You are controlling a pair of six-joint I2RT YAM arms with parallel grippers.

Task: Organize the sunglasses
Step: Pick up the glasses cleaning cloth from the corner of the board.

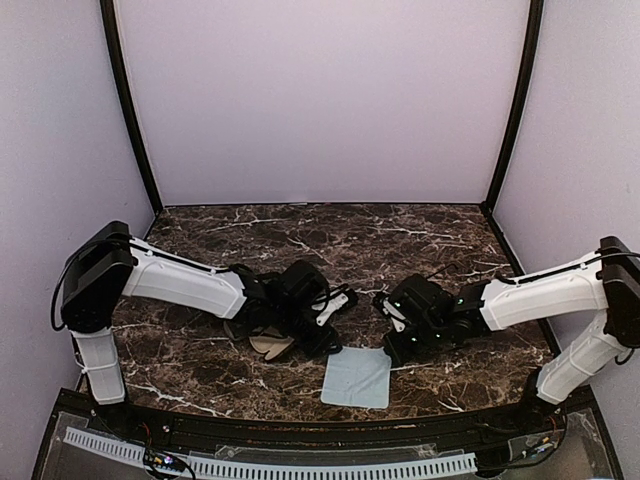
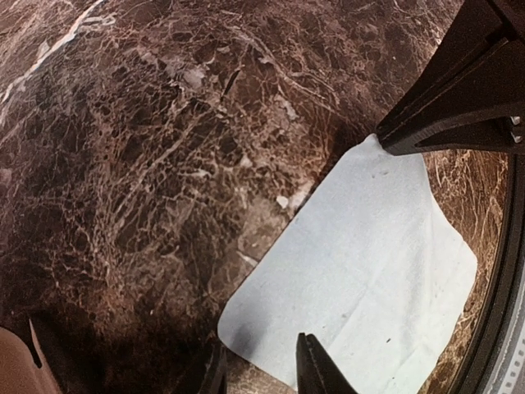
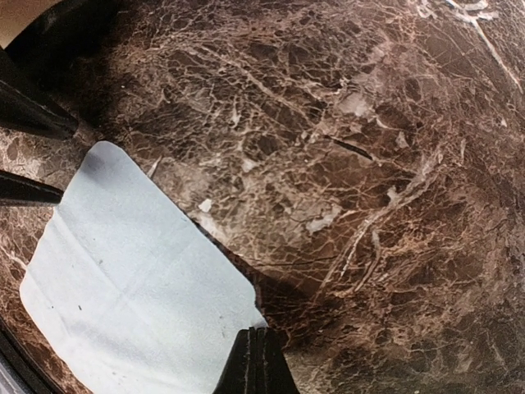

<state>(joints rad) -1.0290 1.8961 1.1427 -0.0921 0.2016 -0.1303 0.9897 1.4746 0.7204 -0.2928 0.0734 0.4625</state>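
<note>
Marble, dark brown with pale veins, made up the table (image 1: 300, 235). A light blue cloth (image 1: 356, 377) lay flat on it at the lower centre of the overhead view, between the tips of the two arms. The left gripper (image 2: 258, 373) hung over the cloth's edge at the bottom of its own view, jaws a narrow gap apart with nothing between them. The right gripper (image 3: 258, 363) stood beside the cloth's lower right edge in its own view, jaws pressed together on the cloth's corner. A tan oblong thing (image 1: 270, 345) lay partly hidden under the left arm. The sunglasses could not be made out in any view.
</note>
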